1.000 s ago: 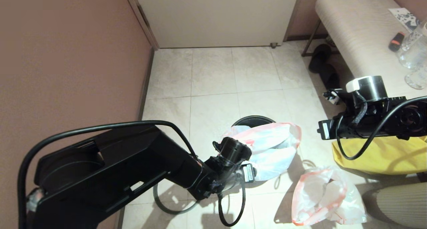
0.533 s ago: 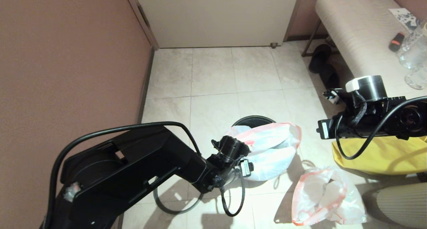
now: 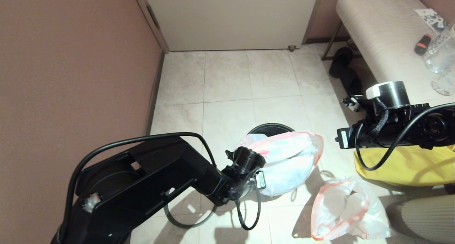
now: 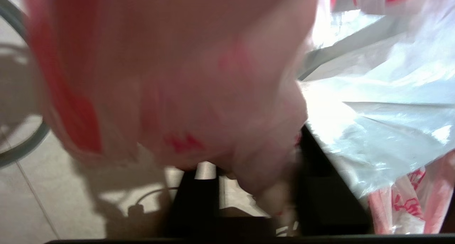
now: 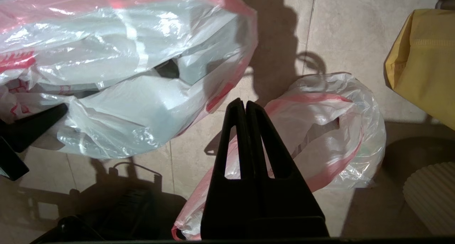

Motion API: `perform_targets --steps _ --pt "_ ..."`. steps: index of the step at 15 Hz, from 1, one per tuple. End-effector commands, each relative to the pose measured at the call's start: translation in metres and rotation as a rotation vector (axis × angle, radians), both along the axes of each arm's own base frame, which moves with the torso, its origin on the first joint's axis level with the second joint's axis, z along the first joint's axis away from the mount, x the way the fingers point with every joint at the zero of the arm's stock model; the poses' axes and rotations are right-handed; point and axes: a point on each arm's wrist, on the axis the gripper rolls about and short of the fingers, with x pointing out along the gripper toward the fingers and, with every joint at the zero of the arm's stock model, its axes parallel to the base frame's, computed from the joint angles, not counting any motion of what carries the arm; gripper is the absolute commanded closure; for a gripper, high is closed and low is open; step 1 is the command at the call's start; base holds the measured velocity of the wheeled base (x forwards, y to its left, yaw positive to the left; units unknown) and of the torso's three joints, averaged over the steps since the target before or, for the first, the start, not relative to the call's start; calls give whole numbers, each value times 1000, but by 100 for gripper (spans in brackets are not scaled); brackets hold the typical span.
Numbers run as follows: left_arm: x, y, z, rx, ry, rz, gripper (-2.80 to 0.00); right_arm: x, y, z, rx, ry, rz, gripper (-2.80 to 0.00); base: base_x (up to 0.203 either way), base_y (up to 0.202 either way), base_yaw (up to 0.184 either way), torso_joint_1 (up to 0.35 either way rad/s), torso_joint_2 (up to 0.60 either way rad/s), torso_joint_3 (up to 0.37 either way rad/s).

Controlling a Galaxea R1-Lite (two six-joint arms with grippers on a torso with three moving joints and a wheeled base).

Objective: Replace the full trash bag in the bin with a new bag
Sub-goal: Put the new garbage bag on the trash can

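The new bag (image 3: 291, 158), thin white plastic with a pink hem and red print, lies puffed over the near side of the black bin (image 3: 270, 127). Only the bin's far rim shows. My left gripper (image 4: 254, 155) is at the bag's near left edge, its jaws part-way closed. A blurred fold of the bag (image 4: 213, 94) hangs between them, with floor showing beside the fold. The full trash bag (image 3: 348, 208) lies on the tiles to the right. My right gripper (image 5: 245, 103) hovers shut and empty over the gap between the new bag and the full trash bag (image 5: 330, 137).
A grey hoop (image 3: 188, 222) lies on the floor under my left arm. A yellow cloth tote (image 3: 401, 165) sits at the right. A bench (image 3: 376, 34) carries glassware, with black shoes (image 3: 344, 69) beneath. A brown wall (image 3: 71, 59) runs along the left.
My left arm has pushed in slightly towards the bin. The new bag has billowed fuller, its right edge spreading outwards. The right arm has barely shifted.
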Motion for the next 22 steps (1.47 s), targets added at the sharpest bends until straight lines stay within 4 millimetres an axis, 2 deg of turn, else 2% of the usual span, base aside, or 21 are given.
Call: perform_targets --steps 1,4,6,8,10,11,14,15,17,20,22 --pt "-1 0 -1 1 1 1 0 6 3 -12 -5 36 9 0 0 0 0 0 0 0" --pt "-1 0 0 -1 -1 1 0 20 11 -45 -21 116 24 0 0 0 0 0 0 0" --pt "-2 0 0 0 -1 1 0 27 14 -58 -18 120 35 0 0 0 0 0 0 0" --pt "-2 0 1 -3 -5 3 0 22 13 -50 -19 108 37 0 0 0 0 0 0 0" --pt "-1 0 2 -15 -44 22 0 3 12 -19 -19 70 48 0 0 0 0 0 0 0" --pt "1 -1 3 -28 -80 39 0 -8 13 -10 -35 75 68 0 0 0 0 0 0 0" --pt "5 -1 4 -13 -160 85 0 -33 15 -5 -129 128 168 0 0 0 0 0 0 0" --pt "5 -1 4 -12 -170 93 0 -36 15 -10 -160 160 197 0 0 0 0 0 0 0" --pt "6 -1 5 -14 -178 100 0 -28 17 -28 -171 220 221 0 0 0 0 0 0 0" --pt "10 2 1 -18 -185 110 0 -17 11 -44 -91 269 273 0 0 0 0 0 0 0" --pt "10 3 1 -18 -185 112 0 -7 5 -62 -55 318 304 0 0 0 0 0 0 0"
